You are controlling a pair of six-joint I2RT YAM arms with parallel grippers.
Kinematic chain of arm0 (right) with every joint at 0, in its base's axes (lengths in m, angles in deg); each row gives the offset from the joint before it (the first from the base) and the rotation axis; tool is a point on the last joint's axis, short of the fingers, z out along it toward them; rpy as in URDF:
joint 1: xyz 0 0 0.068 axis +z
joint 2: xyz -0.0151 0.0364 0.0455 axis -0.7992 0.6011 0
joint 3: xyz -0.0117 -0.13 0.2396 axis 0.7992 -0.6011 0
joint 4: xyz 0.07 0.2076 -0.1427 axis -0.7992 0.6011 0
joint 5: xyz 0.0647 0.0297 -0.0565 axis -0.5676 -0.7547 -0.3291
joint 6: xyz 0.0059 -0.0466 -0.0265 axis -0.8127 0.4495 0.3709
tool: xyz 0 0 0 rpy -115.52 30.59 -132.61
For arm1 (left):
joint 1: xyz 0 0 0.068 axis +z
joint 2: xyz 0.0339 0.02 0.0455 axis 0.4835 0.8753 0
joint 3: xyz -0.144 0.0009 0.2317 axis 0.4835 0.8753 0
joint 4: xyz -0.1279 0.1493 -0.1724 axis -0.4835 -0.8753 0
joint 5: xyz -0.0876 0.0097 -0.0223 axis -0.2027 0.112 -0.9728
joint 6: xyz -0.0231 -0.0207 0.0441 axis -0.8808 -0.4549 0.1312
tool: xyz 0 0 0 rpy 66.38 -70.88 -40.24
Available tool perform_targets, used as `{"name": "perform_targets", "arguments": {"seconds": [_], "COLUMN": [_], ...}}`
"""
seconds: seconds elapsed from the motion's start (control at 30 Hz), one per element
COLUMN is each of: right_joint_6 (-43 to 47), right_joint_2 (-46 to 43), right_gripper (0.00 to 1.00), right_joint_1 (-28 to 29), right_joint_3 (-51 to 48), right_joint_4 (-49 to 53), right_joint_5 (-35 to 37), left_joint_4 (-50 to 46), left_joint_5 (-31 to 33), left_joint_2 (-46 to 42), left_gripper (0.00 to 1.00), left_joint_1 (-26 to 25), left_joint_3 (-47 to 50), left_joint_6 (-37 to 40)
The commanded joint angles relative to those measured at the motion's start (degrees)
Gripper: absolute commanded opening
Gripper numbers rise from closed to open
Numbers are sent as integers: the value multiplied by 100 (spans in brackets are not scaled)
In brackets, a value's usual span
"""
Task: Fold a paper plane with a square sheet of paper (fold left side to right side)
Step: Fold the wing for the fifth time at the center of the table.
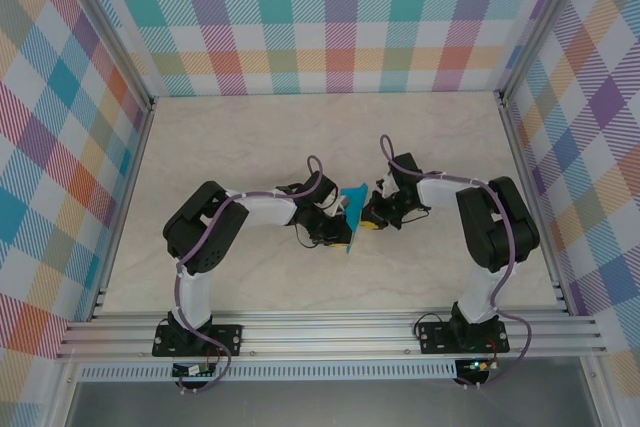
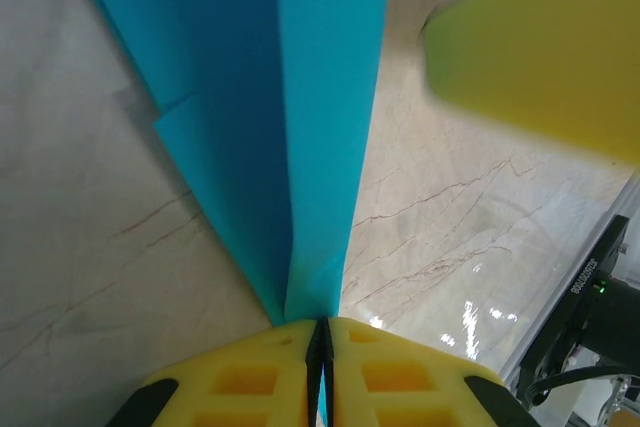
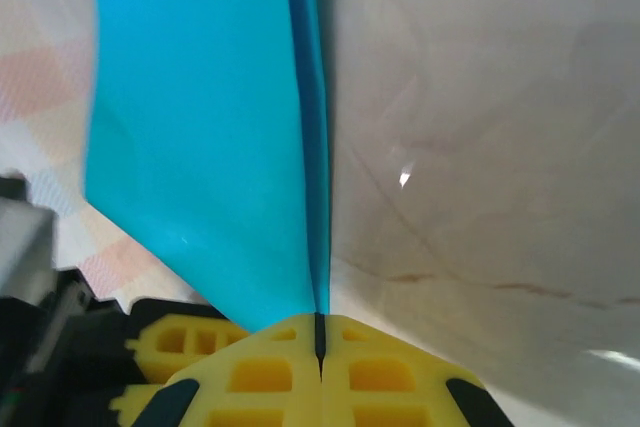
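The turquoise-blue sheet of paper (image 1: 353,215) is folded into narrow layers and stands on edge above the table's middle, between my two grippers. My left gripper (image 1: 340,227) is shut on its left side. In the left wrist view the yellow pads (image 2: 290,367) pinch the paper (image 2: 325,97), which fans upward from them with a crease down its length. My right gripper (image 1: 369,215) is shut on the other side. In the right wrist view its pads (image 3: 270,372) clamp the paper's (image 3: 200,127) folded edge.
The pale marbled table (image 1: 250,137) lies under both arms, with checked walls on three sides. A metal rail (image 1: 330,332) runs along the near edge. The right gripper's yellow finger (image 2: 545,47) looms blurred in the left wrist view; the left gripper's fingers (image 3: 170,342) sit close beside the right's.
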Motion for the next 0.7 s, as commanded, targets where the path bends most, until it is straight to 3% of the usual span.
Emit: {"name": "perform_targets", "arguments": {"seconds": [0.0,0.6,0.67], "right_joint_6": [-355,-506,-368], "right_joint_2": [-98,-47,-257], "right_gripper": [0,0,0], "right_joint_1": [234,516,513], "right_joint_3": [-140,-260,-162], "right_joint_4": [-431,-353,-34], "right_joint_5": [-318,267,684], "left_joint_4": [-796,-877,-894], "left_joint_5": [559,613,631], "left_joint_2": [330,356,346], "left_gripper": [12,12,12], "left_joint_1": [-155,-200,-200], "left_joint_3": [227,161,156], "left_joint_6": [55,60,65]}}
